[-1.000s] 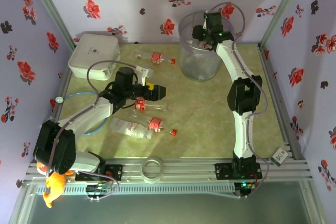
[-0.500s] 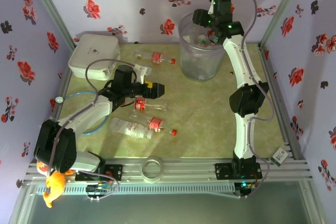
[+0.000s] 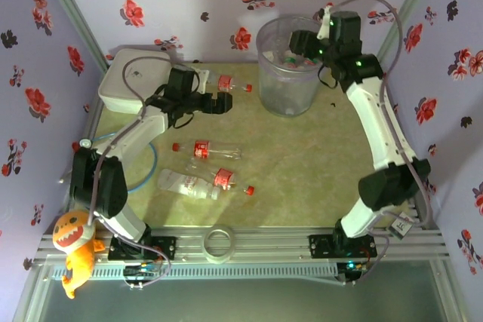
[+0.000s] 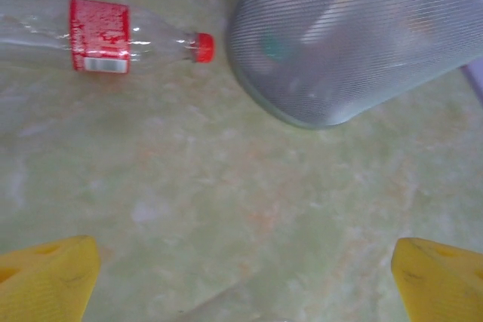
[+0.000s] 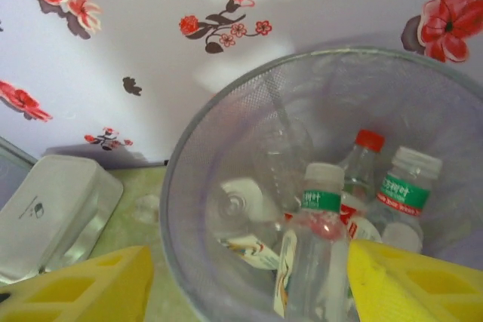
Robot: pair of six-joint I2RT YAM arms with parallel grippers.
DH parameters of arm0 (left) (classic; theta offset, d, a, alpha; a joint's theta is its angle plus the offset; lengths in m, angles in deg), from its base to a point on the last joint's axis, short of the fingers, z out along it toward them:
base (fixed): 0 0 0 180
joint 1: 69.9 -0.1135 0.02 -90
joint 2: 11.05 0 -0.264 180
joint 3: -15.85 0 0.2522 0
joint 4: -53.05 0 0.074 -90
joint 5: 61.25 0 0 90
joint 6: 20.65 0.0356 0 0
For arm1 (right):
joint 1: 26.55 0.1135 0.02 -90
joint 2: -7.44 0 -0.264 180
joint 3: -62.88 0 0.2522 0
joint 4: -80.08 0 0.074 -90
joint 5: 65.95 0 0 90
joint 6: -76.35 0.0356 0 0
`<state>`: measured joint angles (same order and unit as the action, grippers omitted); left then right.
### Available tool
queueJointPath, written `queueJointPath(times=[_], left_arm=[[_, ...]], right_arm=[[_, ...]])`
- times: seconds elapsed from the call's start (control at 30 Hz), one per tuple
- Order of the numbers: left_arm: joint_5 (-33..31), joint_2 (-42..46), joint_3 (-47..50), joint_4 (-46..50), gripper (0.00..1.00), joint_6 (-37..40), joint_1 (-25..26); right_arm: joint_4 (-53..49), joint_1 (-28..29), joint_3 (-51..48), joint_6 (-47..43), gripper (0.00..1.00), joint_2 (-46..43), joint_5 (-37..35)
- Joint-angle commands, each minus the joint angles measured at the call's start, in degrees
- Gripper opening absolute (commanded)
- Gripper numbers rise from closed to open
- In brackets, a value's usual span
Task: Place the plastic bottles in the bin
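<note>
Right claw (image 5: 249,269) open over bottles (image 5: 317,224) in the bin (image 5: 175,186); left claw (image 4: 245,262) open, bottle (image 4: 98,35) ahead.

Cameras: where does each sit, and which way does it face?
Top: above and behind the arms, looking down on the table; both arms, left pincer, right pincer show.
Left wrist: on the left arm, facing the table, a bottle and the bin's side; yellow fingertips in the bottom corners.
Right wrist: above the bin, looking into it at bottles; yellow fingertips at the bottom.
Shared: all three show the bin.
</note>
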<state>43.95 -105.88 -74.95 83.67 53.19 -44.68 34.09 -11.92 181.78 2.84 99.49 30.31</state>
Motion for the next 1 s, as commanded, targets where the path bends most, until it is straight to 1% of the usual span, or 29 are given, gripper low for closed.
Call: queueJointPath(times=[0.0, 0.07, 0.23, 0.3, 0.37, 0.43, 0.47, 0.5, 0.63, 0.73, 0.83, 0.97], left_arm=[[-4.2, -1.6, -3.0, 11.0, 1.00, 8.4, 0.3], [-6.5, -1.3, -3.3, 16.0, 0.99, 11.3, 0.5], [-7.7, 2.9, -0.2, 25.5, 1.00, 18.4, 2.1], [-10.5, 4.2, 0.4, 28.9, 1.00, 19.5, 3.6], [-13.0, 5.5, 0.9, 30.7, 1.00, 15.1, 3.5], [-12.8, 8.0, 2.8, 30.0, 0.99, 5.6, 1.6], [-12.5, 9.4, 4.1, 29.1, 0.98, 1.9, 0.8], [-12.4, 11.4, 6.0, 27.6, 0.97, -1.8, -0.2], [-12.7, 18.4, 12.7, 24.2, 0.96, -11.9, -3.4], [-13.1, 22.6, 16.8, 24.4, 0.95, -16.8, -6.1], [-13.0, 25.7, 20.4, 24.9, 0.94, -19.9, -9.3], [-11.5, 29.2, 23.8, 23.6, 0.92, -22.2, -13.2]], right_arm=[[-0.5, -0.2, -7.2, -1.8, 0.69, -7.3, 0.2], [-1.2, -0.3, -12.4, -1.8, 0.69, -11.3, 0.1], [-4.3, -0.2, -22.9, -1.8, 0.69, -17.9, 1.3], [-5.0, 0.0, -26.2, -2.7, 0.69, -19.6, 3.4], [-6.8, 2.9, -28.1, -6.6, 0.70, -20.5, 5.0], [-8.4, 8.2, -29.5, -11.0, 0.73, -19.6, 3.6], [-8.7, 10.0, -30.2, -12.7, 0.74, -18.7, 4.4], [-8.8, 12.1, -30.7, -14.2, 0.75, -17.2, 4.9], [-7.1, 18.3, -30.9, -19.9, 0.76, -10.5, 6.6], [-5.6, 22.4, -29.1, -23.6, 0.77, -4.7, 6.2], [-3.8, 26.6, -27.0, -26.9, 0.79, 1.5, 5.2], [-2.5, 30.9, -23.1, -30.7, 0.82, 9.0, 4.2]])
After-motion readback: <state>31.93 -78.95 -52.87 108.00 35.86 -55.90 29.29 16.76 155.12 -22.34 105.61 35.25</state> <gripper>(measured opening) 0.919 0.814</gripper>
